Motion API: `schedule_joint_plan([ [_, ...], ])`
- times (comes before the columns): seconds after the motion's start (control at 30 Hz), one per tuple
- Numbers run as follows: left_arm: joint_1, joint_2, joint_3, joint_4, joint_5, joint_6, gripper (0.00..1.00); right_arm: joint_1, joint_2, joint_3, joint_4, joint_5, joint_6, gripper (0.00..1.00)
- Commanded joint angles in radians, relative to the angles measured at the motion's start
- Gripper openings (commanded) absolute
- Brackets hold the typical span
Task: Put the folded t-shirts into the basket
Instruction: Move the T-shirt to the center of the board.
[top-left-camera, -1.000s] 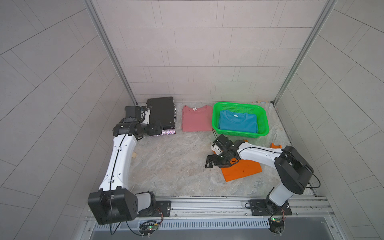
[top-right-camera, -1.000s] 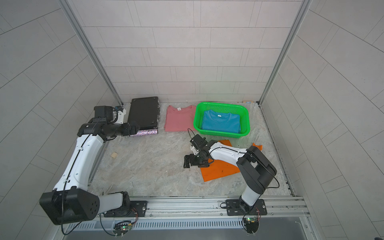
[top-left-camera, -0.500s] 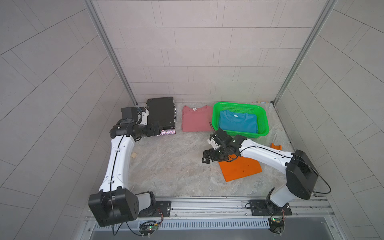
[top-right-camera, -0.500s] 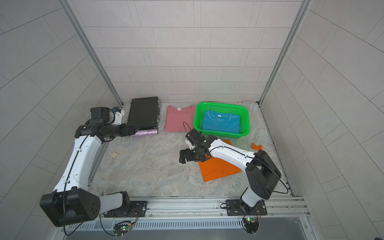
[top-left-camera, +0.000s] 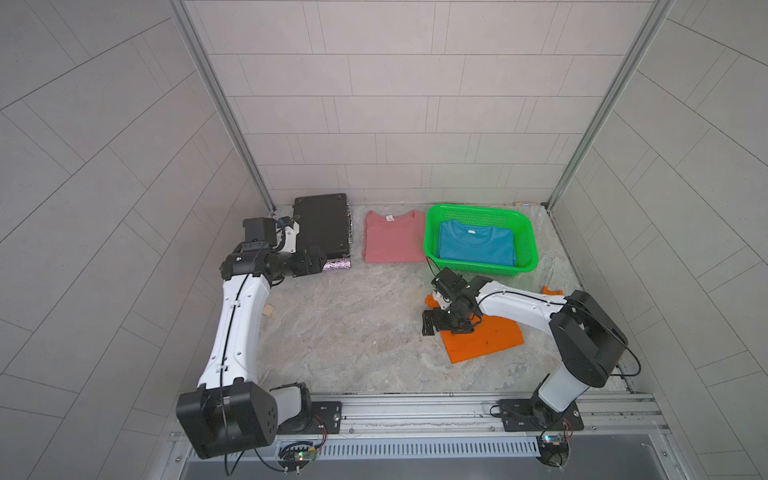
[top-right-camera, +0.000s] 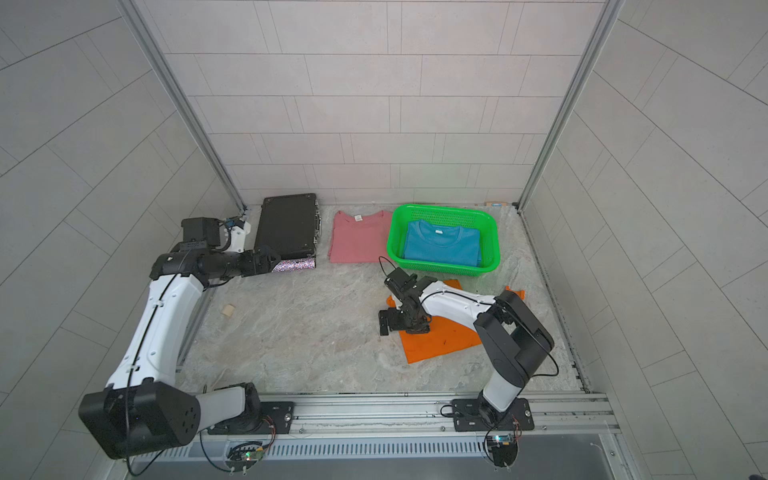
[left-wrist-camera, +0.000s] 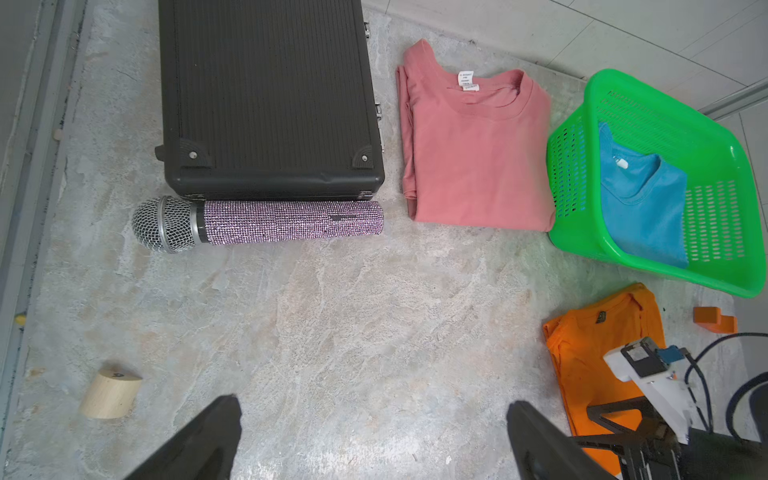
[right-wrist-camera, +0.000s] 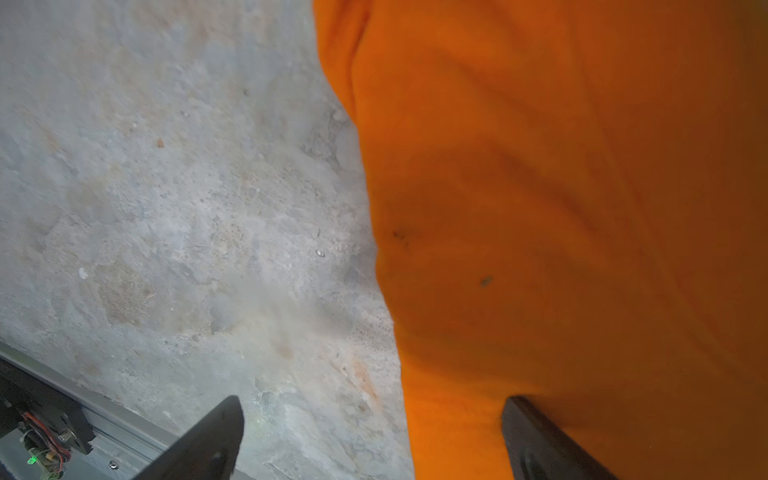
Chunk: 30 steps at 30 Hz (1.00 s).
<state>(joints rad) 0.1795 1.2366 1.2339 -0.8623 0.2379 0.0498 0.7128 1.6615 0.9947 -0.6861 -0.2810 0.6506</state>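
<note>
A: Why set the right gripper (right-wrist-camera: 372, 417) so low at the edge of the orange t-shirt (top-left-camera: 484, 343)?

B: Looks lined up to straddle the hem: jaws spread wide, one finger over cloth, the other over bare table. Probably meant to pinch the folded layers together. Holds nothing; cannot tell whether touching.

A: And the teal-blue t-shirt (top-left-camera: 476, 249)?

B: Lies flat inside the basket (top-left-camera: 482, 269), so counts as one of three done. Leaves the pink t-shirt (top-left-camera: 392, 243) on the table, just beside the basket, between it and the black case (top-left-camera: 322, 224).

A: Why hold the left gripper (left-wrist-camera: 372, 409) over by the microphone (left-wrist-camera: 270, 224)?

B: Hangs open and empty above the table. Likely placed clear of the right arm's reach; could serve the pink one, being nearer.

A: Worth watching?

B: Risks catching only the top layer and unfolding the shirt on the lift.
</note>
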Motion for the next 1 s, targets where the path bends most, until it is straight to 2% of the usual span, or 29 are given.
schedule_joint_plan([
  [0.0, 0.006, -0.020, -0.013, 0.000, -0.014, 0.018, 1.00, 0.013, 0.050, 0.003, 0.074, -0.091, -0.021, 1.00],
  [0.2, 0.006, -0.026, -0.017, -0.001, -0.035, 0.018, 1.00, 0.077, 0.151, 0.099, 0.091, -0.193, -0.082, 1.00],
  [0.37, 0.008, -0.026, -0.024, 0.001, -0.046, 0.023, 1.00, 0.162, 0.246, 0.238, 0.077, -0.258, -0.113, 1.00],
  [0.63, 0.022, -0.022, -0.020, -0.030, -0.026, 0.021, 1.00, 0.252, 0.417, 0.433, 0.208, -0.388, -0.028, 1.00],
  [0.83, 0.032, -0.011, -0.023, -0.043, -0.012, 0.020, 1.00, 0.270, 0.524, 0.601, 0.202, -0.408, 0.002, 1.00],
  [0.97, 0.035, 0.000, -0.035, -0.051, 0.002, 0.021, 1.00, 0.269, 0.531, 0.633, 0.167, -0.412, -0.017, 1.00],
])
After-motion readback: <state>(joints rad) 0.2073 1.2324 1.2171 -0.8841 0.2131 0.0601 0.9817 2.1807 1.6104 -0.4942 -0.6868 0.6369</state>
